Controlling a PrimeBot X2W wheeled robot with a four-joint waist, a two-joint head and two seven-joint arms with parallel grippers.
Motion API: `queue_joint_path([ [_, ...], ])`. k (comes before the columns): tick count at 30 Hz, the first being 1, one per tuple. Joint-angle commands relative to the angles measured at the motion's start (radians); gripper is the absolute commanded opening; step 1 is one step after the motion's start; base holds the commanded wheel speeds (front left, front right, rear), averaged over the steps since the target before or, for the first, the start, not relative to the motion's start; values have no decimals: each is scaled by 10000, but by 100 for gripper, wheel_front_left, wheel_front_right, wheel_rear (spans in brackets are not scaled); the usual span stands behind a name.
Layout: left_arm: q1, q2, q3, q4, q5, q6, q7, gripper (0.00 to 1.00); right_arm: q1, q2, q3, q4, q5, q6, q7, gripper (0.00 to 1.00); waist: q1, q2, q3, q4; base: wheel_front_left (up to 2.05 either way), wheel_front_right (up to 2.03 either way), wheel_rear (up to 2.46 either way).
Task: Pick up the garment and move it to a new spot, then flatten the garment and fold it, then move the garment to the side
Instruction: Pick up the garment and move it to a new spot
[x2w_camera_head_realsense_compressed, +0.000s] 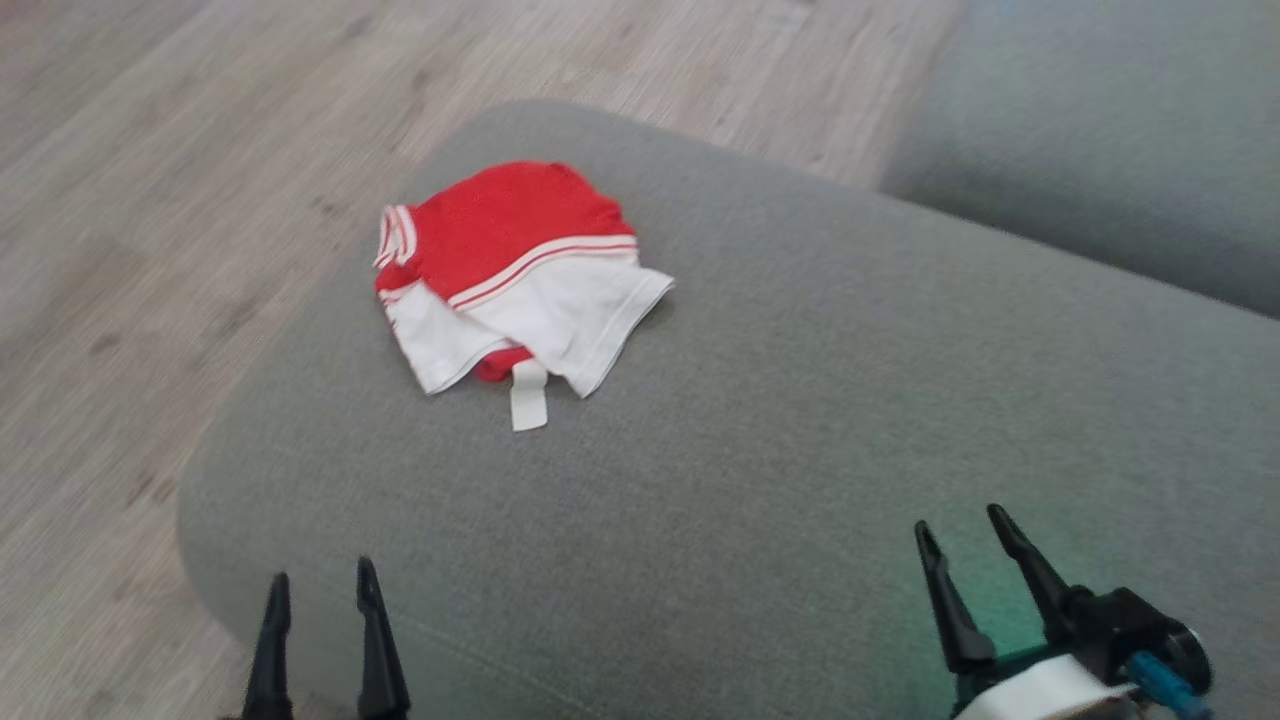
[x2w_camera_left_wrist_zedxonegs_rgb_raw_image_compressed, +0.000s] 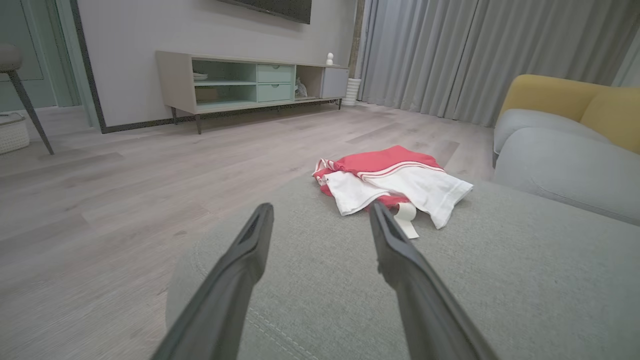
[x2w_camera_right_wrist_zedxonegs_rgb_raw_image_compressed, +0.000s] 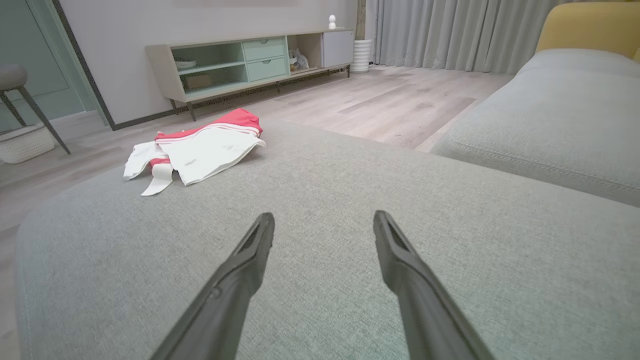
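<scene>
With my left gripper (x2w_camera_head_realsense_compressed: 322, 570) and right gripper (x2w_camera_head_realsense_compressed: 958, 519) both spread wide and empty, I'd reach for the bunched garment (x2w_camera_head_realsense_compressed: 510, 275) at eleven o'clock on the grey cushion (x2w_camera_head_realsense_compressed: 800, 400), pinching thick folds rather than its loose white strip (x2w_camera_head_realsense_compressed: 528, 395).

You are looking at a garment (x2w_camera_head_realsense_compressed: 500, 260) of soft, matt cloth, creased, with a smoother white tab (x2w_camera_head_realsense_compressed: 528, 398). The cushion (x2w_camera_head_realsense_compressed: 800, 400) carrying it wears a coarse grey woven fabric, matt and grainy, with a stitched seam. The floor (x2w_camera_head_realsense_compressed: 150, 200) shows pale wood-grain planks with a low sheen. The jaws of your left gripper (x2w_camera_head_realsense_compressed: 322, 570) and right gripper (x2w_camera_head_realsense_compressed: 957, 518) look like dark, smooth, matt plastic. In the left wrist view, curtains (x2w_camera_left_wrist_zedxonegs_rgb_raw_image_compressed: 450, 50) hang in pleated grey cloth.
</scene>
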Motion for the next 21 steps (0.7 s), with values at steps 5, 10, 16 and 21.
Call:
queue_joint_path([
  [5, -1593, -55, 408, -664, -54, -13, -24, 100, -279, -914, -20, -374, 71, -7, -137, 100, -2, 0, 1165, 354, 0, 0, 0],
  [10, -3865, -55, 145, 143, 71, -489, -24, 100, -204, -1965, -437, -818, -32, -7, -137, 100, -2, 0, 2401, 278, 0, 0, 0],
  [16, -7754, 13, 309, 3335, -343, -890, 732, 100, -480, -3297, -734, -1372, 1, -7, -137, 100, -2, 0, 3910, -277, 0, 0, 0],
  [21, -10384, 200, 769, 6118, -770, -641, 2152, 100, -743, -4028, -882, -1714, 130, -7, -137, 100, -2, 0, 4815, -754, 0, 0, 0],
])
